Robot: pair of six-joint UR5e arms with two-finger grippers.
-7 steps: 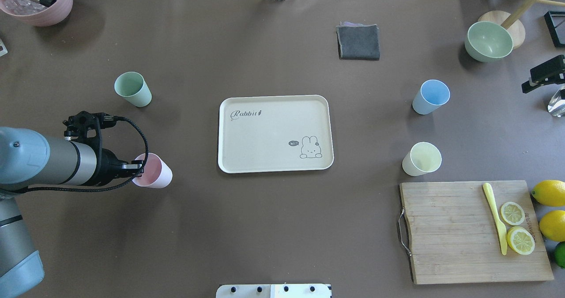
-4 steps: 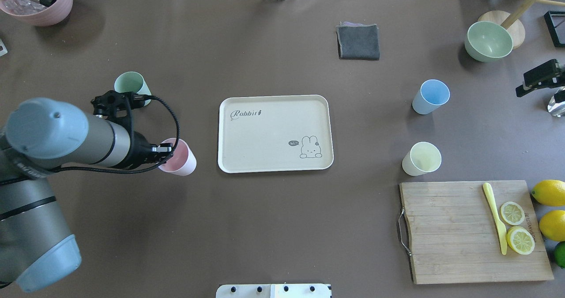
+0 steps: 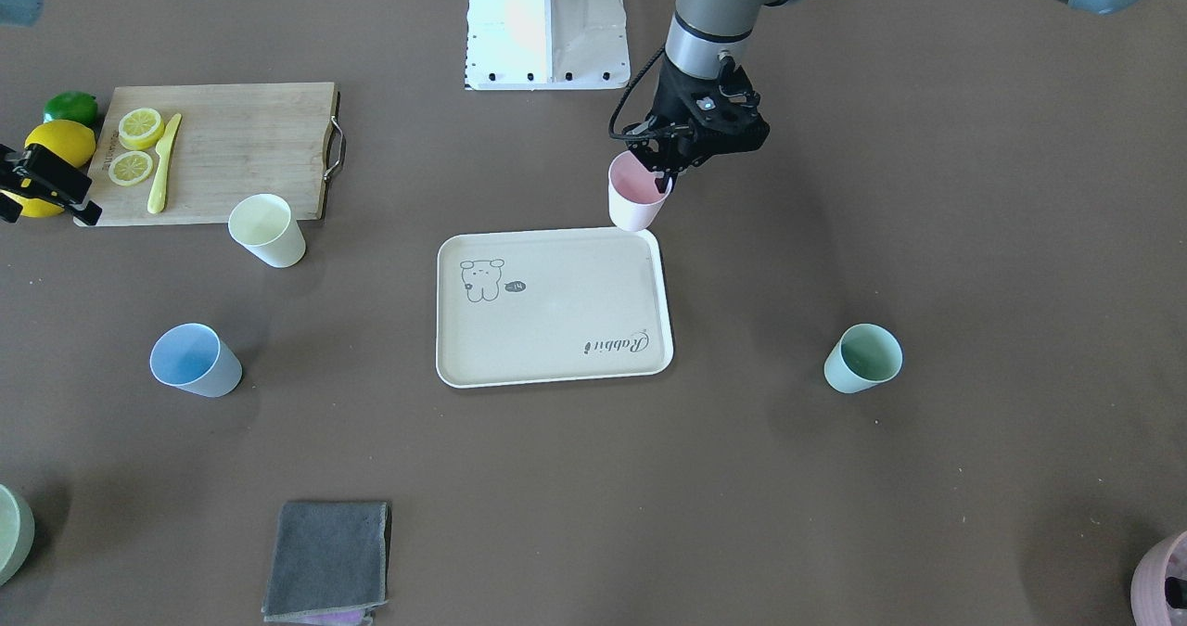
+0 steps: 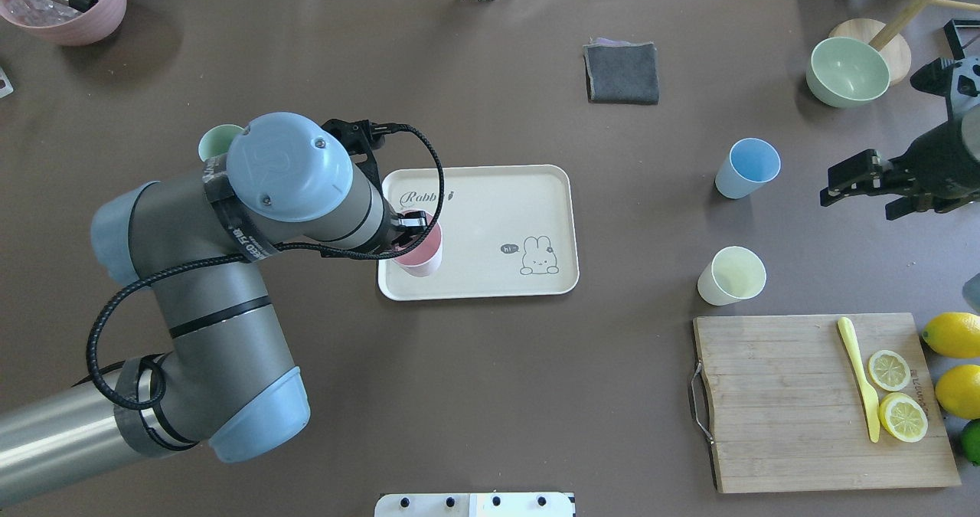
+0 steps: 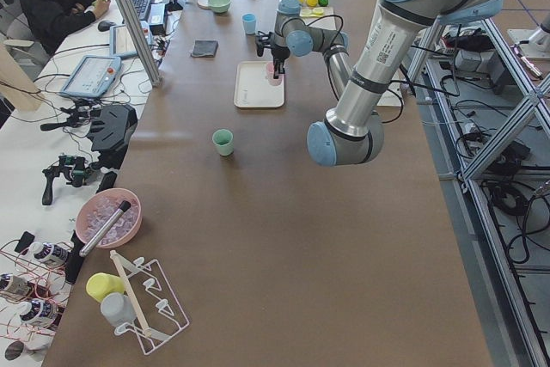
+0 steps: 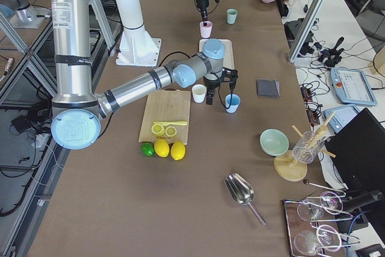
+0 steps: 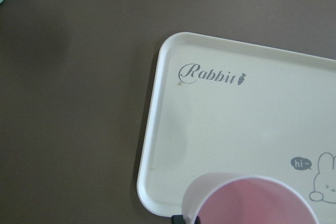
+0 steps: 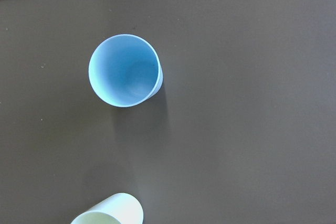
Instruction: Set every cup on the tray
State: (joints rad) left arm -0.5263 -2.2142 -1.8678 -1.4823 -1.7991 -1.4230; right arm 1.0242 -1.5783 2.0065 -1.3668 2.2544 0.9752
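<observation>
Closest to the robot, on its right, a wooden cutting board (image 4: 773, 402) carries two lemon slices (image 4: 896, 394) and a yellow knife (image 4: 857, 375), with whole lemons (image 4: 953, 333) just off its outer edge.

Further out, the left gripper (image 4: 413, 230) pinches the rim of the pink cup (image 4: 421, 255), one finger inside the cup and one outside. The cup is upright over the tray's (image 4: 475, 195) near corner on the robot's left. Its base hangs clear above the tray. The left wrist view looks past the pink rim onto the tray's "Rabbit" script.

The pale yellow cup (image 4: 731, 274) stands upright on the table, well to the right of the tray and just beyond the board. The light blue cup (image 4: 746, 166) stands a little further out, apart from the yellow one. The right gripper (image 4: 861, 195) hovers near these two with its jaws spread wide, touching neither; its wrist camera looks straight down into the blue cup.

On the robot's left, the mint green cup (image 3: 862, 357) stands on the table, well apart from the tray.

Farthest out lie a folded grey cloth (image 4: 622, 73), a pale green bowl (image 4: 846, 71) at the right and a pink pot (image 4: 65, 4) in the left corner.
</observation>
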